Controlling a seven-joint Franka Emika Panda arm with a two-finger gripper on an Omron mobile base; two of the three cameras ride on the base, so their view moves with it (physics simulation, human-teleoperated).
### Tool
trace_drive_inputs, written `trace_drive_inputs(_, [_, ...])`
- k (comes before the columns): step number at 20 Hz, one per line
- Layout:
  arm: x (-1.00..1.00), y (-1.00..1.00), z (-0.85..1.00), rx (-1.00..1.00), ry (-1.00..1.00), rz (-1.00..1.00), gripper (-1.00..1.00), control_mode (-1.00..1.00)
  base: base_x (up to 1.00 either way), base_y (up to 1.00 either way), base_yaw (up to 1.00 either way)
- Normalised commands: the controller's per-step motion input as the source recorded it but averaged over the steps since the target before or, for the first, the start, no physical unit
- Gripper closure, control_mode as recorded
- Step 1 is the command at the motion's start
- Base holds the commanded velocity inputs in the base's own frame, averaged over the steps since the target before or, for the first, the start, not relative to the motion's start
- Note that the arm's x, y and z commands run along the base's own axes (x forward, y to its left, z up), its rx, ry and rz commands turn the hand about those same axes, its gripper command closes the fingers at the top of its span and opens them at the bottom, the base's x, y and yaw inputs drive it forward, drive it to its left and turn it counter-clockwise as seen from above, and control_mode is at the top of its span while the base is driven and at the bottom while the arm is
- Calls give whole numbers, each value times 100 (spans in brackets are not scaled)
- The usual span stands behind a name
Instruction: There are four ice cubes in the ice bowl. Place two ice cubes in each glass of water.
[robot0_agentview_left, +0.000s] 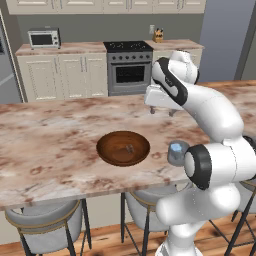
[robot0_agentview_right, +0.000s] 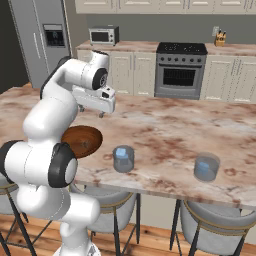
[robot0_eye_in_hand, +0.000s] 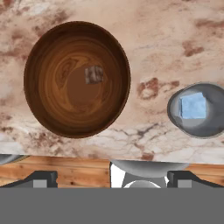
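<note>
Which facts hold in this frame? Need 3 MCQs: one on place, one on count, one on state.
1. Where does the nearer glass sit relative to the bowl in the hand view?
A. Inside the bowl
B. Beside it on the counter, apart from it
C. Stacked on its rim

2. How many ice cubes can be seen in the bowl?
A. One
B. Three
C. Four

3. What state is the gripper in?
A. Shut on an ice cube
B. Shut on the bowl rim
C. Open, holding nothing

Answers: 1 B, bare marble counter shows between glass and bowl. 2 A, a single cube lies near the bowl's middle. 3 C, the fingertips stand wide apart at the bottom of the hand view, with nothing between them, above the counter.
</note>
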Motion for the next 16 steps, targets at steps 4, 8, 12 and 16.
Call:
trace_drive_inputs(4, [14,100,-21,-7,3,12,-100,-100,0,0,0])
trace_drive_inputs(8, [12,53,-24,-21,2,1,-100,-100,0,0,0])
trace_drive_inputs(12, [2,20,-13,-15,4,0,-100,-100,0,0,0])
trace_drive_inputs(16, [1,11,-12,-10,11,1,-100,-100,0,0,0])
